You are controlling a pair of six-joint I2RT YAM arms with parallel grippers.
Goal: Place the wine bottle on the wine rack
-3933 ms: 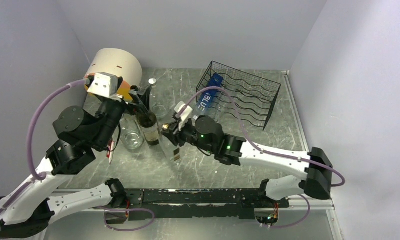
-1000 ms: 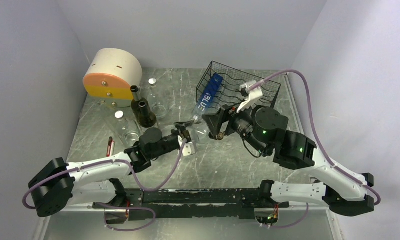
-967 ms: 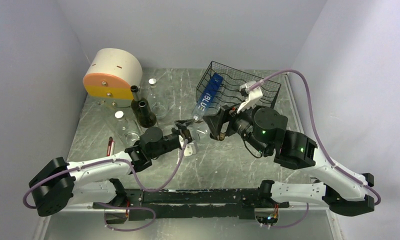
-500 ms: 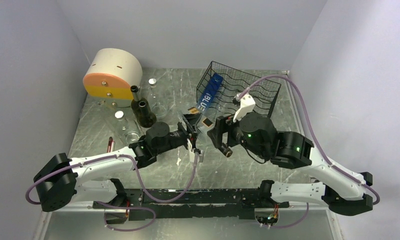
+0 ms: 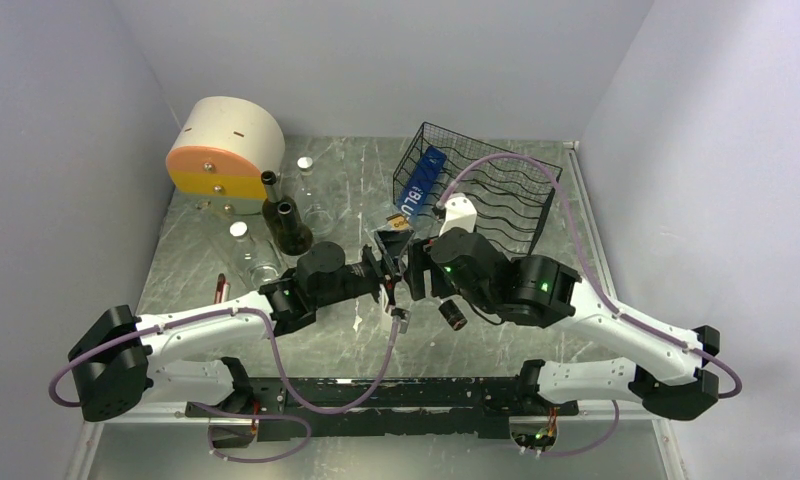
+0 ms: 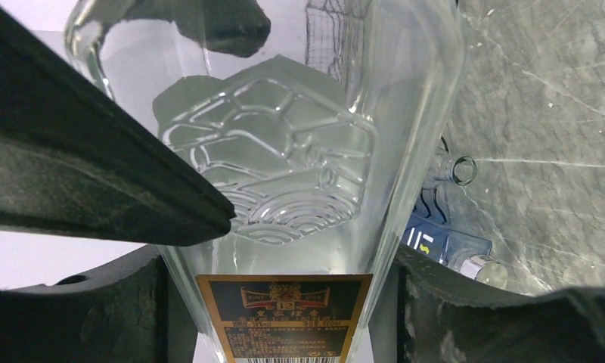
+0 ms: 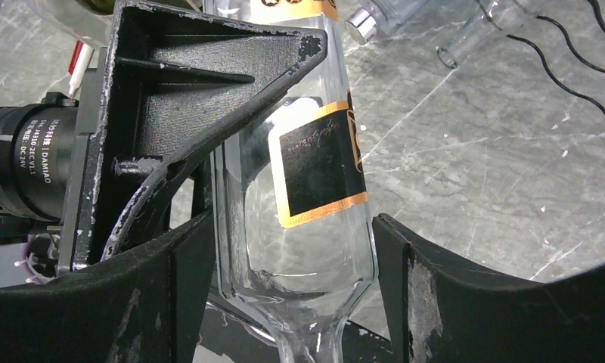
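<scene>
Overhead, I see the black wire wine rack [image 5: 496, 190] with a blue bottle [image 5: 417, 185] lying along its left end. The clear wine bottle [image 5: 392, 242] is not in the rack. It is just off the rack's near left corner, where both arms meet. Only the left wrist view shows its embossed glass, with the left gripper [image 5: 383, 268] clamped on it. Only the right wrist view shows the right gripper [image 7: 292, 249] straddling the bottle's neck below the black-and-gold label, open and not pressing.
</scene>
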